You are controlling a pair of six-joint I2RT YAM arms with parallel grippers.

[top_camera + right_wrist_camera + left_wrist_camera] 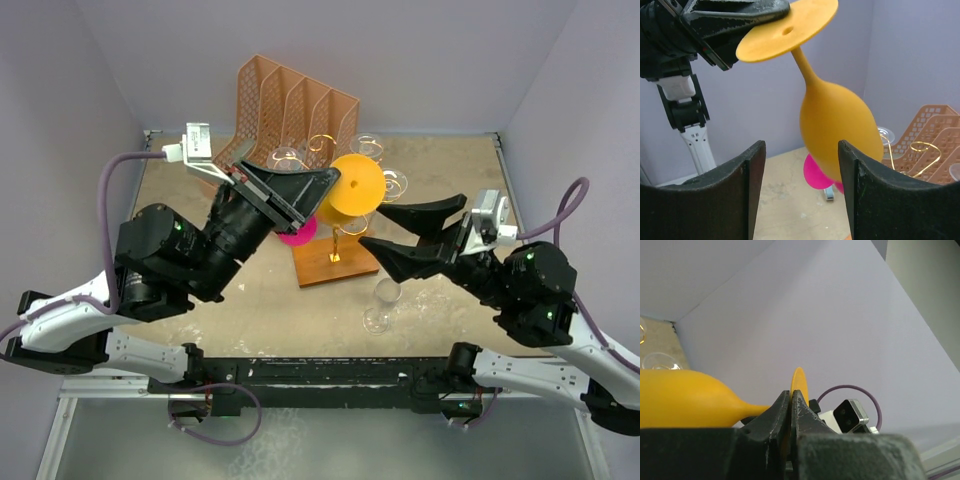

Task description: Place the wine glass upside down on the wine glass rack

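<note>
**A:** Count, big to small?

**B:** 2 arms: left arm (180, 255), right arm (530, 290). 1 peach file organizer (290, 100), behind the rack. 1 wine glass rack (330, 262), gold wire on a wood base. 1 yellow wine glass (837, 125). Clear glasses (392, 183): 3 I can make out up by the rack's wire arms, plus 1 lone clear glass (382, 300) on the table (260, 300) just in front of the base. 1 pink piece (297, 232) just left of the base, can't tell what it is.

**A:** Arm poses?

**B:** Left arm comes in from the rack's left w/ elbow raised, wrist aimed at the rack's top. Right arm comes in from the rack's right, fingers pointing at the post.

**A:** Grippers?

**B:** Left gripper (791, 399) is pinched tight on the edge of the yellow glass's foot. Right gripper (374, 227) is spread wide w/ nothing btwn its fingers.

**A:** Where's the glass?

**B:** In the air over the rack's top, foot up, bowl down, tilted. Can't tell if it touches the wire.
</note>
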